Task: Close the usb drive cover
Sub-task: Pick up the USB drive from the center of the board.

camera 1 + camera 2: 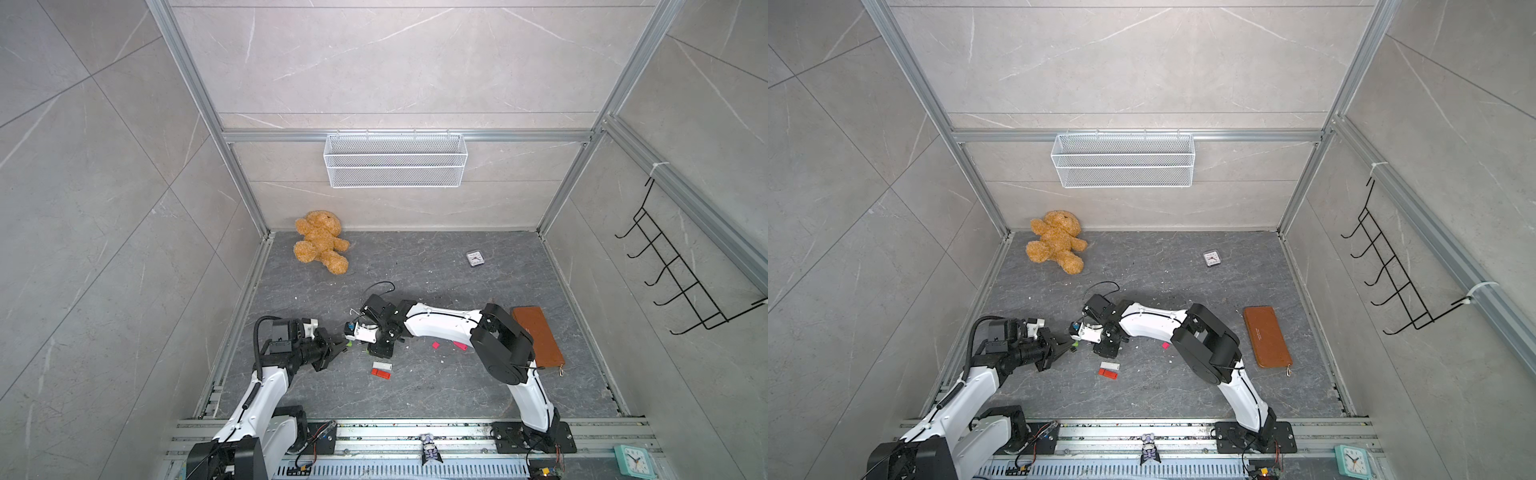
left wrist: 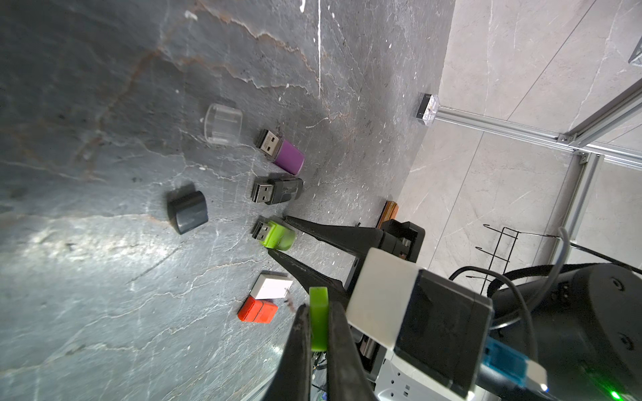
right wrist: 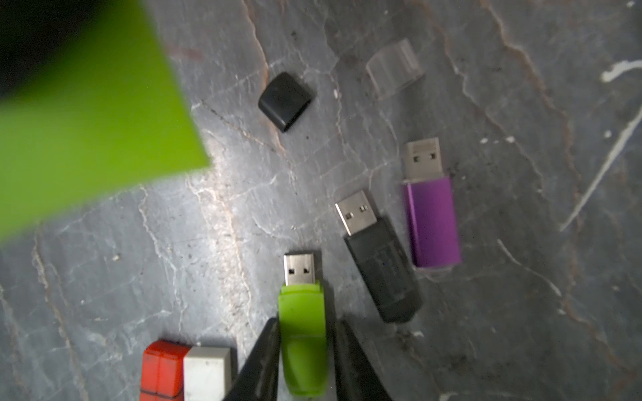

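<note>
A green usb drive [image 3: 302,330] lies flat on the dark stone table with its metal plug bare, also seen in the left wrist view [image 2: 276,236]. My right gripper [image 3: 307,323] is down over it, still part open, one finger beside each long side of its body. The matching green cover [image 2: 319,319] is pinched edge-on in my shut left gripper [image 2: 318,309], held above the table just left of the right wrist. It shows as a big blurred green shape [image 3: 87,121] in the right wrist view and as a small green spot [image 1: 350,344] in a top view.
Beside the green drive lie a black drive [image 3: 378,264] and a purple drive [image 3: 432,218], both uncapped, with a black cap [image 3: 286,100] and a clear cap [image 3: 394,67] further off. Capped red [image 3: 163,371] and white [image 3: 206,373] drives sit close on the other side. A brown wallet [image 1: 538,336], teddy bear [image 1: 322,241] and small clock [image 1: 475,258] lie farther away.
</note>
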### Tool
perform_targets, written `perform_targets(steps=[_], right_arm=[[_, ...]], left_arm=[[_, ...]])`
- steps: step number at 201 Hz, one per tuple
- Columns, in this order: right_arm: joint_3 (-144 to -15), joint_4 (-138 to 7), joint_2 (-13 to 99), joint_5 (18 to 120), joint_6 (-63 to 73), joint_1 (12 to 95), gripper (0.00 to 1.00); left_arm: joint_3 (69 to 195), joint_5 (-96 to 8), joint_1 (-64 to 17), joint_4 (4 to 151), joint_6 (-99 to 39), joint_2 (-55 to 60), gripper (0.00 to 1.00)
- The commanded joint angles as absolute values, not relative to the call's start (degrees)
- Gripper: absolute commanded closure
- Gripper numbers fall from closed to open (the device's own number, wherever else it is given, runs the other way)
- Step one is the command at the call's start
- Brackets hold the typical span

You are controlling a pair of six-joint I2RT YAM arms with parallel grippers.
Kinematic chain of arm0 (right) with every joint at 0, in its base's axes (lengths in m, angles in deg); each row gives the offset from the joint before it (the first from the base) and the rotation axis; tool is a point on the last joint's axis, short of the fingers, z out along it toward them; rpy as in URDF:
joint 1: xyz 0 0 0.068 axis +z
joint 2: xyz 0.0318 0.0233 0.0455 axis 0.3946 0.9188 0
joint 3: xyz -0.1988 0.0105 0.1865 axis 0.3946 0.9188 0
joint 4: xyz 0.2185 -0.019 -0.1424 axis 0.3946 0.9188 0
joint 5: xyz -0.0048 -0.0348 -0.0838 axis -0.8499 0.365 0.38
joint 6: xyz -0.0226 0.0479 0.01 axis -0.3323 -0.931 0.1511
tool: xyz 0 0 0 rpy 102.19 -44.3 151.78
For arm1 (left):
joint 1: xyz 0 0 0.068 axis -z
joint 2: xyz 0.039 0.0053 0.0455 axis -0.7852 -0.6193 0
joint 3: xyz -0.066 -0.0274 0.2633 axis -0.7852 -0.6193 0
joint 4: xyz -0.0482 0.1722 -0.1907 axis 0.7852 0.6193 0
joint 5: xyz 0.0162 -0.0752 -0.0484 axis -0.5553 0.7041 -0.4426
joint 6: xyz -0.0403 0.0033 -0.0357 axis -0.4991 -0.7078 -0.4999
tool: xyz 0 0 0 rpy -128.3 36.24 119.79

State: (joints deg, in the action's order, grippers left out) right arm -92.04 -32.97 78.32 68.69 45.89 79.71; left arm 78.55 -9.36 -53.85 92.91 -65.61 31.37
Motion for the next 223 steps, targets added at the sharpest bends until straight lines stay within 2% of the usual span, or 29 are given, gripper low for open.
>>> perform_targets(steps=[1, 22, 41, 68, 165, 223], right_arm=[[-89.65, -30.53, 78.88, 69.55, 45.95, 80.55, 0.71], [-89.53, -30.59, 78.86, 70.45, 45.18, 80.39, 0.70], [-89.20, -30.62, 78.83, 70.81, 45.06, 80.28, 0.64], [-88.51, -30.64, 78.61, 70.72, 45.35, 80.04, 0.63], [-88.58, -32.84, 75.93, 67.58, 43.32, 79.32, 0.82], [-82.79, -40.03, 68.34, 60.56, 44.52, 78.88, 0.83]], left_arm=[[79.15, -8.05, -53.57, 92.03, -64.68, 32.25, 1.00], [79.10, -8.03, -53.50, 92.08, -64.69, 32.43, 1.00], [79.15, -7.91, -53.52, 92.18, -64.80, 32.61, 1.00], [79.17, -8.04, -53.55, 92.50, -64.78, 33.13, 1.00], [79.56, -7.95, -53.53, 92.98, -64.52, 33.26, 1.00], [81.26, -5.99, -53.51, 92.81, -63.29, 31.71, 1.00]])
